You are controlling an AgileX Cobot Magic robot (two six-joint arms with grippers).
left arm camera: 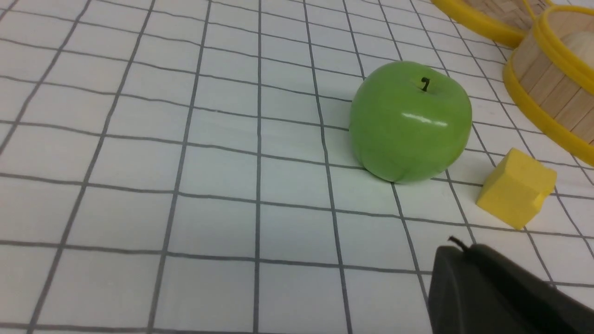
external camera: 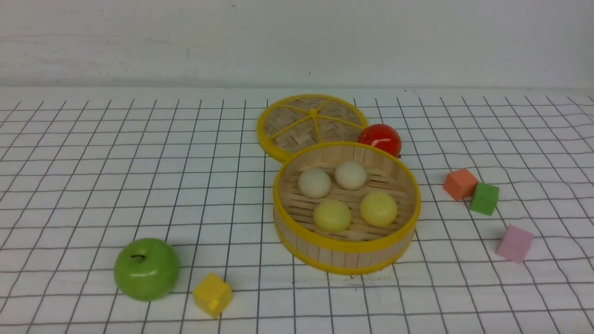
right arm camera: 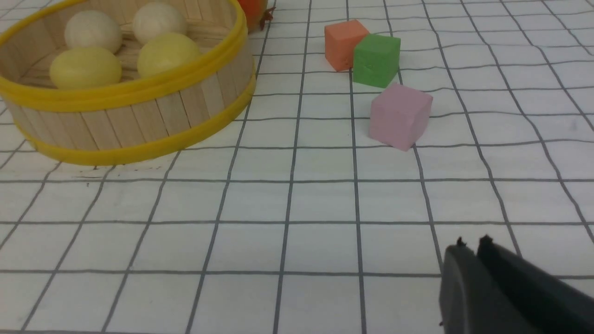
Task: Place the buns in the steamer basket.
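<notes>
Jaws of the left gripper are shut, with nothing held; those of the right gripper stand slightly parted, also holding nothing. Both grippers are well apart from the one round bamboo steamer basket with yellow rims.

Buns: four, all inside the basket on its slatted floor. Two are cream-white domes, toward its far side; two are pale yellow domes, toward its near side.

Beyond the basket and partly left: one flat woven lid with yellow spokes. Just beside its far right edge: one glossy red fruit.

Right of the basket: three cubes, orange, green and pink, the pink nearest the robot.

Left and nearer: one green apple and one yellow cube. Counter surface: white, black grid lines.
</notes>
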